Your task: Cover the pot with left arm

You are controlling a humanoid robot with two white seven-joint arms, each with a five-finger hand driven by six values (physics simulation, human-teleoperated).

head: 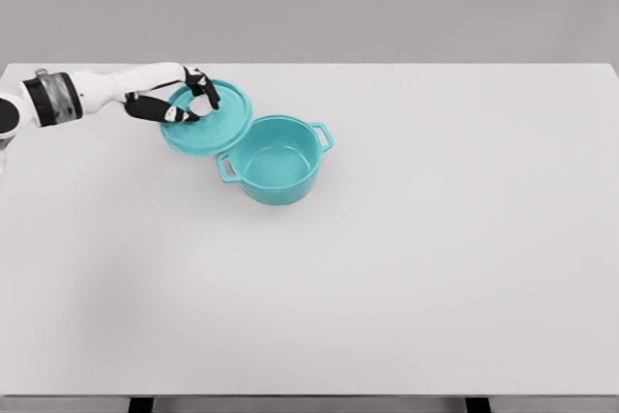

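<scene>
A teal pot (278, 160) stands open on the white table (406, 258), its two side handles pointing to the lower left and upper right. The matching teal lid (218, 123) is just up and left of the pot, tilted, its lower right edge next to the pot's rim. My left hand (184, 103) reaches in from the left edge and is over the lid's middle, fingers curled around the knob there. The knob itself shows between the fingers.
</scene>
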